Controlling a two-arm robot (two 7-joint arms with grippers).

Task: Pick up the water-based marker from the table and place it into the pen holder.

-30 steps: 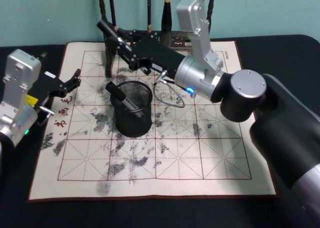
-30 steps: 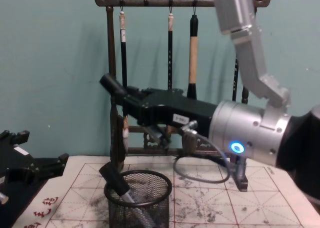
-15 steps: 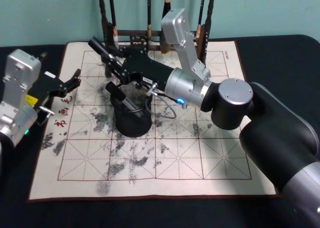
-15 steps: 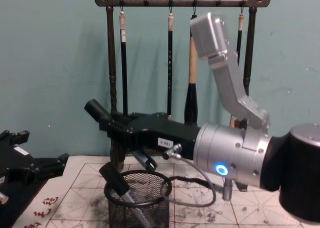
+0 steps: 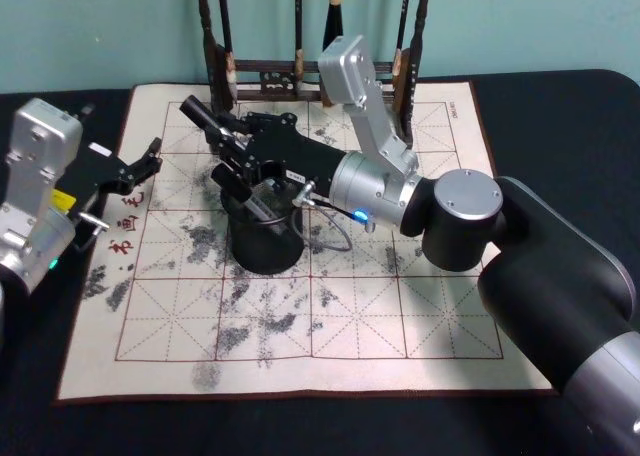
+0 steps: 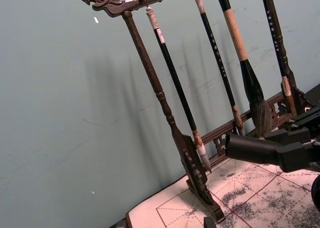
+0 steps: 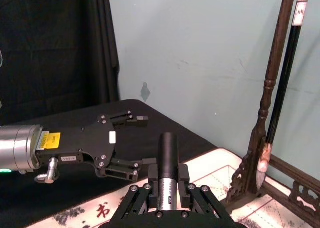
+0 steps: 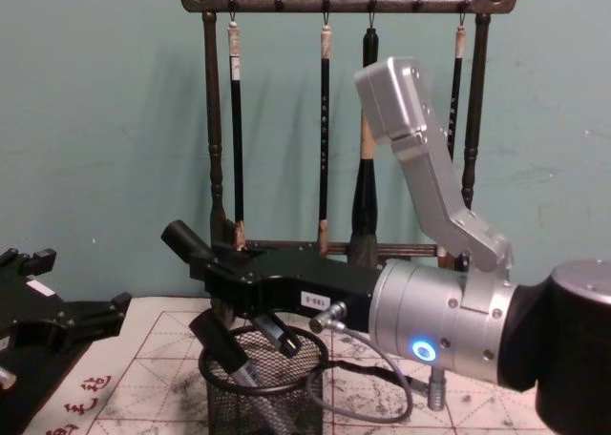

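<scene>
The right gripper [image 5: 222, 136] clamps a black marker [image 8: 183, 240] just above the mesh pen holder [image 5: 262, 246], where another marker [image 5: 243, 193] already leans and could block its drop.

Red characters [image 5: 126, 221] printed down the mat's [image 5: 400, 316] edge, left of the pen holder [image 5: 265, 246]: I make out 毛, 画, 书

Yellow label [image 7: 51, 138] with black print on the left gripper [image 5: 152, 161], farther left of the holder: too small to read

White sticker [image 8: 313, 300] on the right gripper [image 5: 228, 144], above the holder: digits, not legible

Marker [image 7: 168, 158] clamped in that gripper carries a pale printed band: unreadable

Hanging brushes [image 6: 215, 43] behind the holder have markings along their shafts: can't read them
</scene>
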